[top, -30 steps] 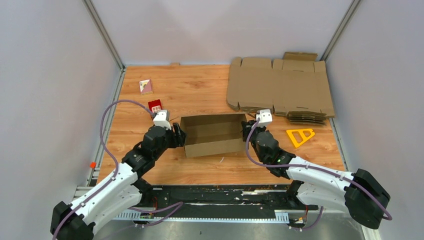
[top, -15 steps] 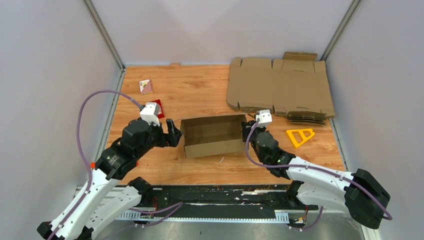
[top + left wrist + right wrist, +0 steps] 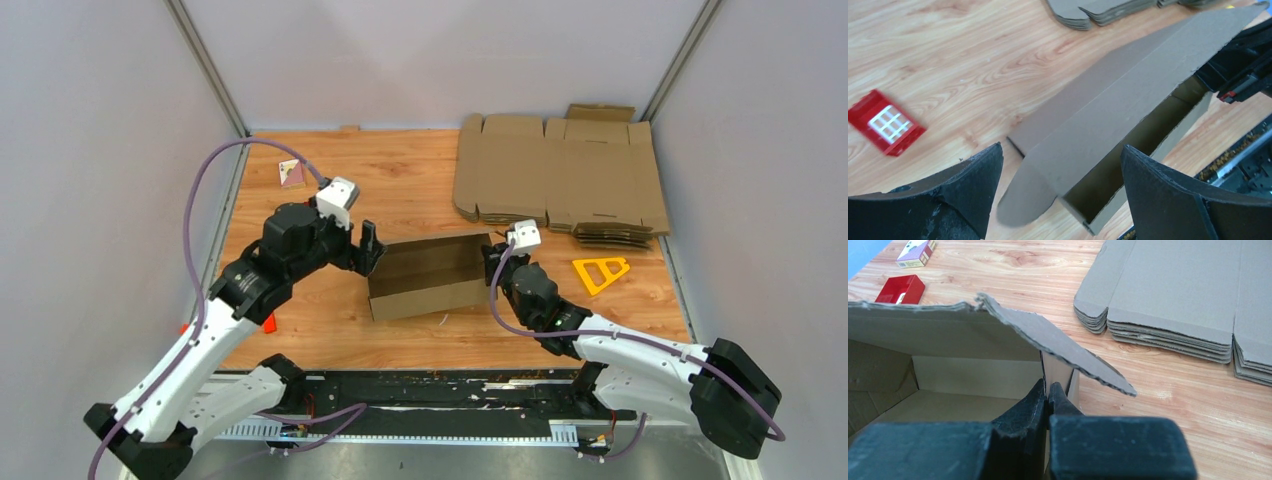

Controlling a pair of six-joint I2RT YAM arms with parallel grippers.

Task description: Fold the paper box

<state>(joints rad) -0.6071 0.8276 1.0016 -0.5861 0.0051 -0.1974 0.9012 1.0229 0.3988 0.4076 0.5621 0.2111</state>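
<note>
**Box half built, right gripper pinching one end**

So the paper box (image 3: 425,275) sits about mid-table (image 3: 400,190), turned a bit crooked, open on top. Its walls are up and one big flap leans over the inside, which you see best from the left wrist view.

The right gripper (image 3: 1048,390) is clamped on the box's right end wall. The two fingers are pressed together with the cardboard between them.

The left gripper (image 3: 1062,150) is spread wide, gripping nothing. It's at the box's left end by the far corner, and I can't tell if it touches the cardboard.

Other stuff around:
- A pile of flat cardboard sheets (image 3: 560,180) in the far right corner, close behind the box.
- A yellow triangle thing (image 3: 600,272) just right of the right gripper.
- A small red box (image 3: 885,129) on the wood left of the box.
- A little pink-and-white packet (image 3: 291,173) further back on the left.
</note>
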